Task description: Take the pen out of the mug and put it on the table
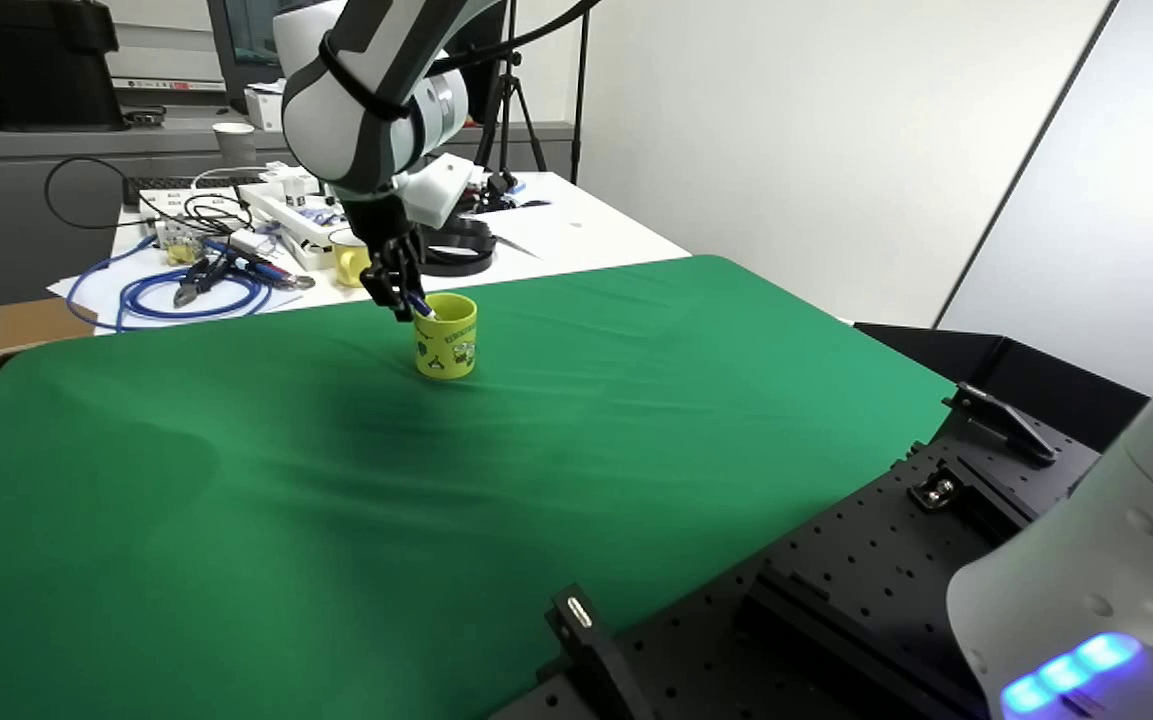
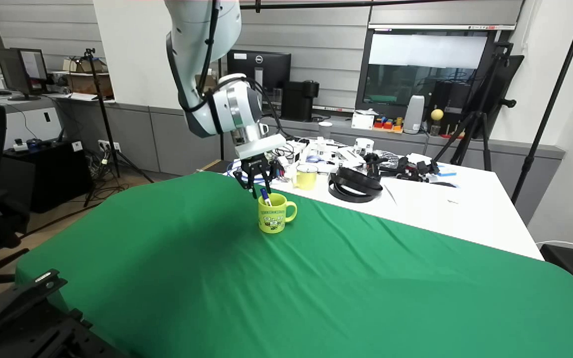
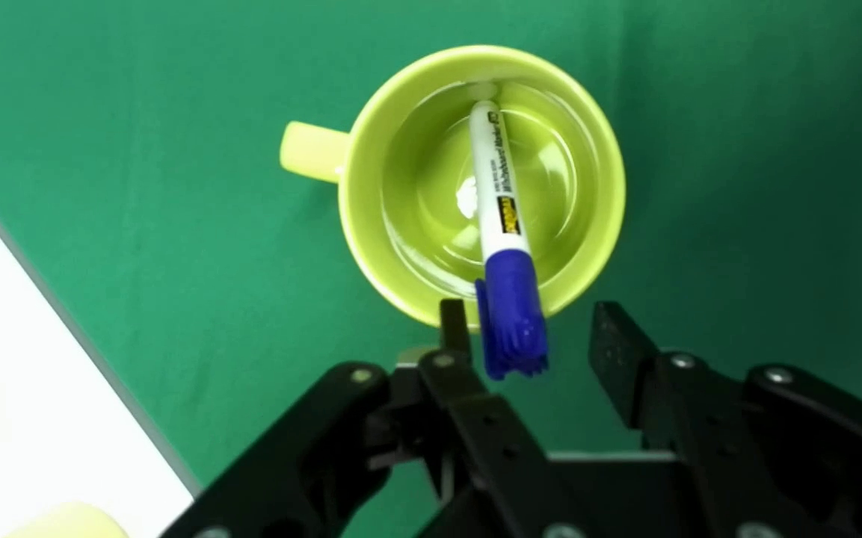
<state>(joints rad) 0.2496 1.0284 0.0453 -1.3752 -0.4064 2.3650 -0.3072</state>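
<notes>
The yellow-green mug (image 3: 371, 246) stands upright on the green-draped table (image 1: 336, 520). It shows in both exterior views (image 1: 446, 352) (image 2: 272, 219). The white pen with a dark blue cap (image 3: 511, 299) leans inside the mug, its cap sticking out past the rim. The cap also shows in both exterior views (image 1: 422, 305) (image 2: 265, 195). My gripper (image 3: 531, 326) is open, with a finger on each side of the cap. The cap lies nearer the left finger in the wrist view, with gaps on both sides. In both exterior views the gripper (image 1: 402, 305) (image 2: 261, 190) is at rim height.
Behind the cloth is a white surface (image 2: 445, 219) with cables, tools, a black band roll (image 2: 353, 185) and a second, yellow cup (image 2: 306, 178). A black perforated mounting plate (image 1: 836, 590) and a white robot base (image 1: 1086, 590) stand along the table's near side.
</notes>
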